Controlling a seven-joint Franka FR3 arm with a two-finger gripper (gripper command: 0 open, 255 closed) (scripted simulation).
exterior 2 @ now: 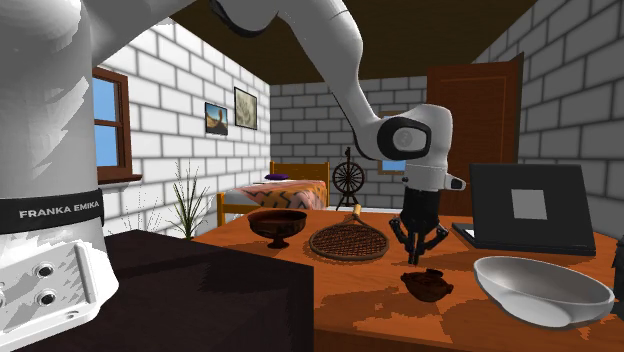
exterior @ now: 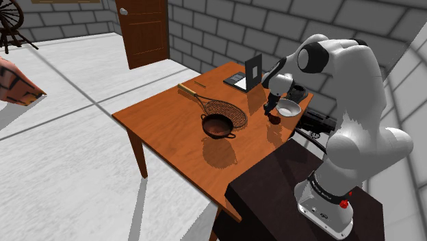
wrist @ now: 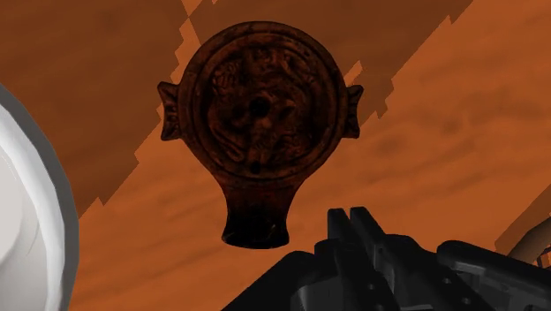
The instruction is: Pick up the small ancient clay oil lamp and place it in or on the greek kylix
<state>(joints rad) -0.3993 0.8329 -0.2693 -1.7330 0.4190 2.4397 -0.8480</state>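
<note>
On the table (exterior 2: pixel 365 300), beside the white bowl (exterior 2: pixel 540 290), the oil lamp (exterior 2: pixel 427 285) sits just below the gripper (exterior 2: pixel 417 258) — untouched, spout pointing back toward it — and that gripper is clenched.

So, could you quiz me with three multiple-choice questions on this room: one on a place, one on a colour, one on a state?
1. The lamp lies: A on the table beside the bowl; B on a shelf; C in a drawer.
2. The bowl is: A green; B white; C black.
3. The laptop is: A folded shut; B upside down; C open.

1 A, it rests on the table next to the bowl. 2 B, it is plainly white. 3 C, its screen stands upright.
</note>
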